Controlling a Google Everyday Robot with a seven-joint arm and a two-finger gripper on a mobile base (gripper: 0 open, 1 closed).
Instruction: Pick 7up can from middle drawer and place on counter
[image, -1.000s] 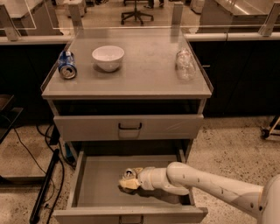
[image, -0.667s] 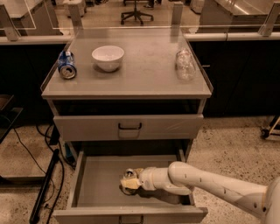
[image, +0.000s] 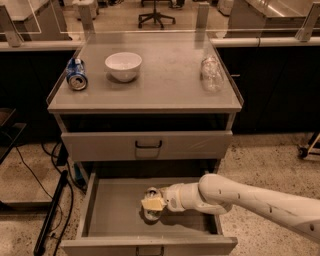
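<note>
The middle drawer (image: 111, 214) is pulled open below the shut grey drawer front (image: 148, 145). The 7up can (image: 150, 194) is held in my gripper just off the drawer floor, silver top toward the back; my fingers cover most of its body. My gripper (image: 153, 204) reaches in from the right on the white arm (image: 240, 195) and sits at the can, with pale yellowish fingers (image: 153, 203) over it. The counter (image: 165, 85) is the light grey top above.
On the counter lie a blue can (image: 76, 74) on its side at the left, a white bowl (image: 123, 65) beside it and a clear plastic bottle (image: 211, 74) at the right. A dark pole (image: 50, 215) and cables lie on the floor left of the cabinet.
</note>
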